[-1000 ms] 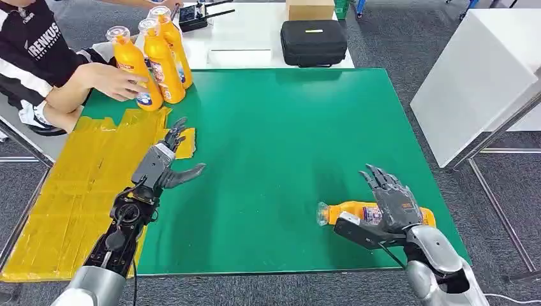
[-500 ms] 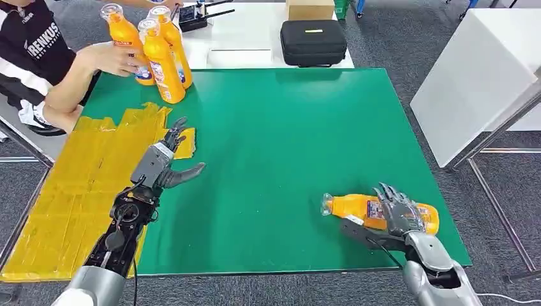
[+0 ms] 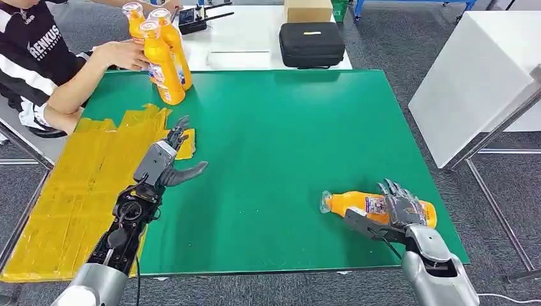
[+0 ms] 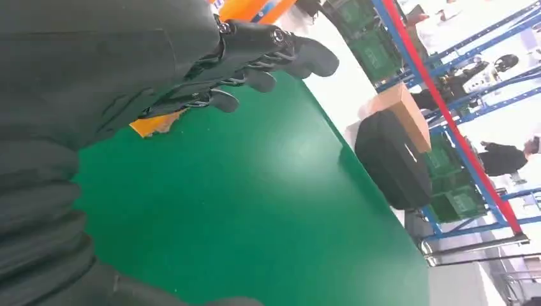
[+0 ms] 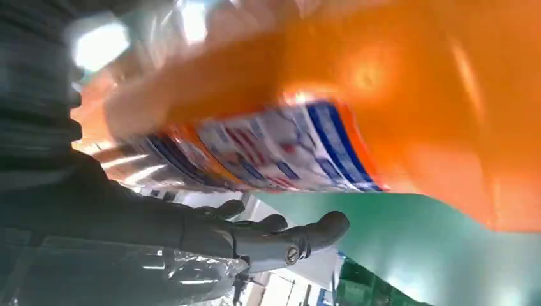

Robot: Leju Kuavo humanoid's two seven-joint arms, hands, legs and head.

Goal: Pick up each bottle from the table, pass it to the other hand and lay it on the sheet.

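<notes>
Closing on the lying bottle (image 3: 376, 208) was the step in hand, and doing it well looked to depend on a wrap around the labelled middle rather than a press from above; the right hand (image 3: 400, 210) lay over the bottle's far half with fingers draped across the top and the thumb reaching along the near side, so I judged it to be touching but could not tell whether the grasp had fully closed; a smooth round body would probably roll on the green table (image 3: 281, 127) if squeezed off-centre, so fingers and thumb ought to meet on opposite sides before any lift; the bottle sat near the table's right front corner, neck and clear cap pointing toward the table's middle; its plastic was glossy orange with a blue and white label; the left hand (image 3: 167, 162) hovered spread and empty over the table's left side, just beside the yellow sheet (image 3: 76, 191), which was crinkled and patchy and covered the table's left edge; 3 more bottles (image 3: 159, 54) stood upright at the table's far left corner, where a person's hand (image 3: 127, 54) held 1 of them; a black case (image 3: 311, 43) lay just beyond the table's far edge.
</notes>
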